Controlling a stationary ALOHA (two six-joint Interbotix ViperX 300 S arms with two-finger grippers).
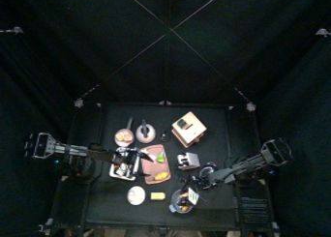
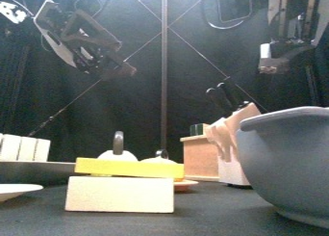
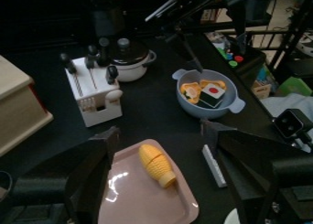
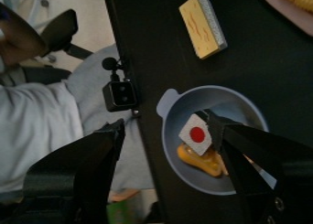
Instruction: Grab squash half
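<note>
Yellow squash half (image 3: 156,165) on pink tray (image 3: 123,191): likely light, rigid, slick-skinned; grip across its width. Left gripper (image 3: 166,159) and right gripper (image 4: 171,145) both spread, empty.

No words, brands or numbers can be read anywhere. The only sign is a plain red dot on a white-topped block (image 4: 197,133) inside the grey bowl (image 4: 244,104), lower middle of the right wrist view.

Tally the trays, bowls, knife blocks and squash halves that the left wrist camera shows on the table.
tray: 1
bowl: 1
knife block: 1
squash half: 1
Total: 4
</note>
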